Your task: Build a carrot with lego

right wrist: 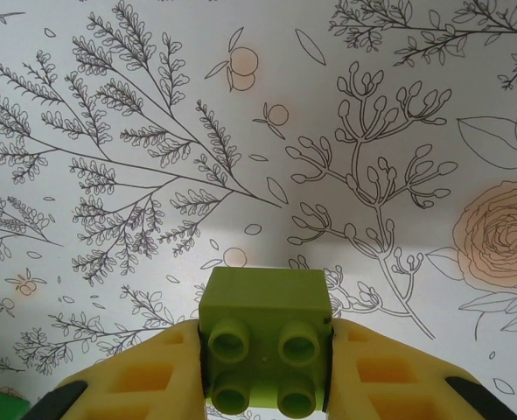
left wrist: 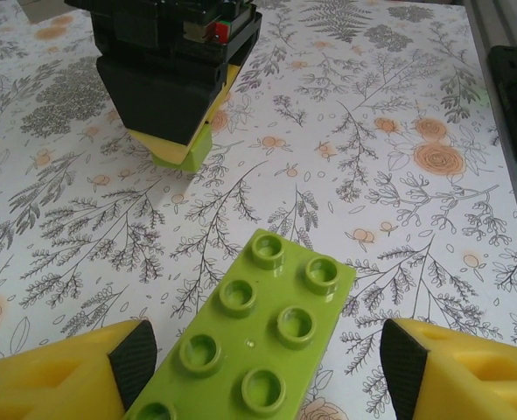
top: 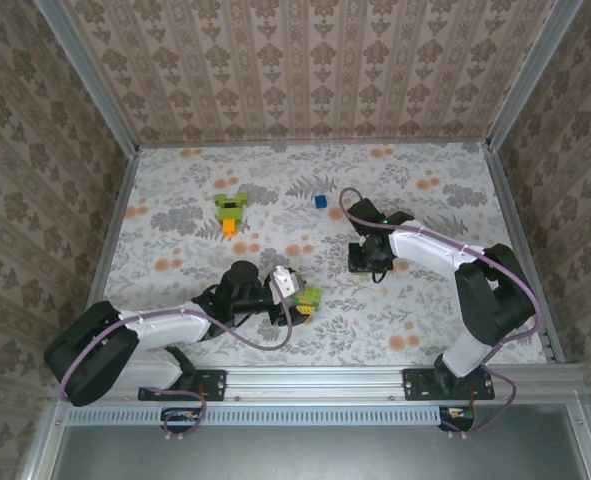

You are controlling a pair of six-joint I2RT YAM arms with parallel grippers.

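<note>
From above, your carrot (top: 231,212) lies at 11 o'clock on the table (top: 455,200), a blue brick (top: 320,201) near 12, both well apart from the arms; open room along the far edge. Left wrist: your left gripper (left wrist: 262,363) stands open around a long brick (left wrist: 258,341), seemingly not touching it; the right gripper (left wrist: 181,144) blocks 11 o'clock. Right wrist: its fingers (right wrist: 389,376) clamp a small brick (right wrist: 267,346), open table ahead.

Floral table cover (top: 425,300); damask wallpaper walls (top: 315,70) (metal rail (top: 315,380) at near edge).
</note>
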